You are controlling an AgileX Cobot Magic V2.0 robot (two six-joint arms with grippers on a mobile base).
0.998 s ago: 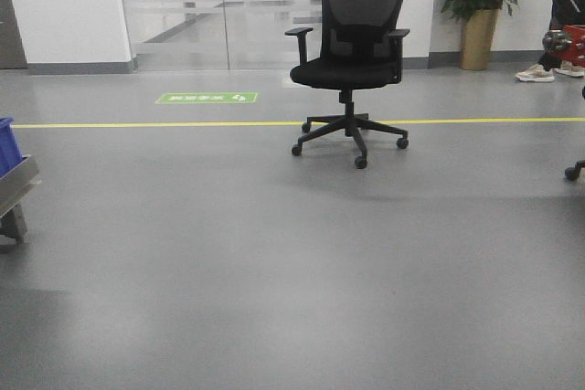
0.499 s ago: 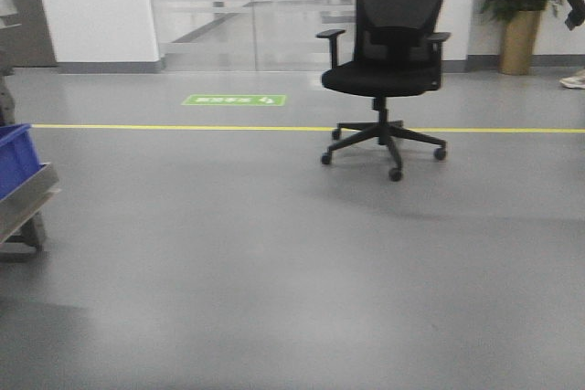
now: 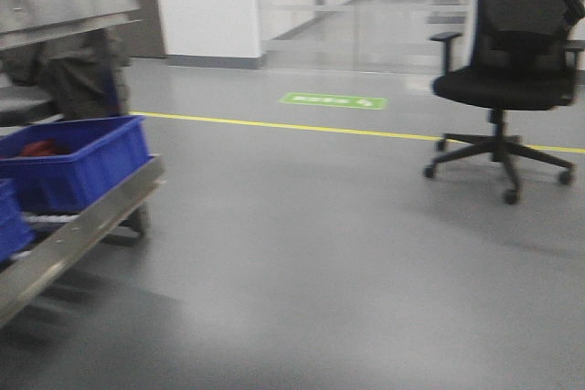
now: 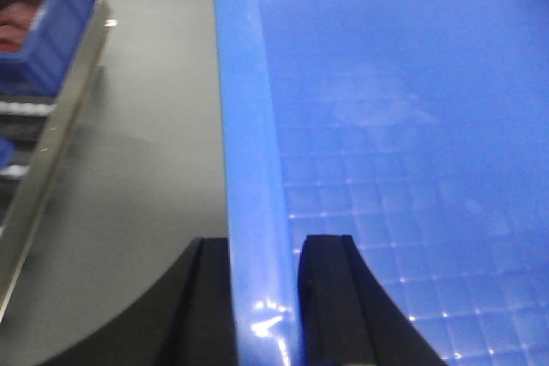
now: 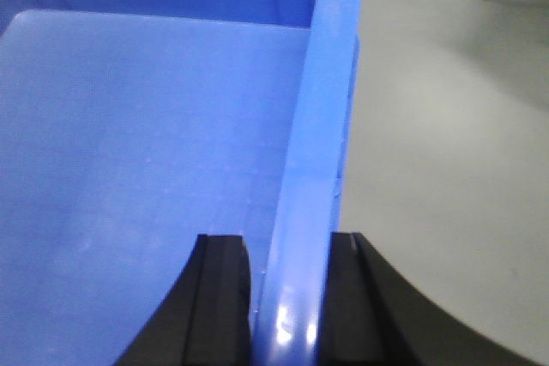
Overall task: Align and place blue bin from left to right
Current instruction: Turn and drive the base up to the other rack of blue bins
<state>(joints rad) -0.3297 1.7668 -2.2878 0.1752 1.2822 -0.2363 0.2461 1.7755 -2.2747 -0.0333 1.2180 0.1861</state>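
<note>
Left gripper (image 4: 266,297) had its jaws clamped across one side wall of the blue bin (image 4: 395,126), one jaw inside and one outside, metal rack (image 4: 51,135) off to their left; right gripper (image 5: 287,297) had its jaws clamped likewise across the opposite wall, grey floor (image 5: 446,169) to their right.
</note>
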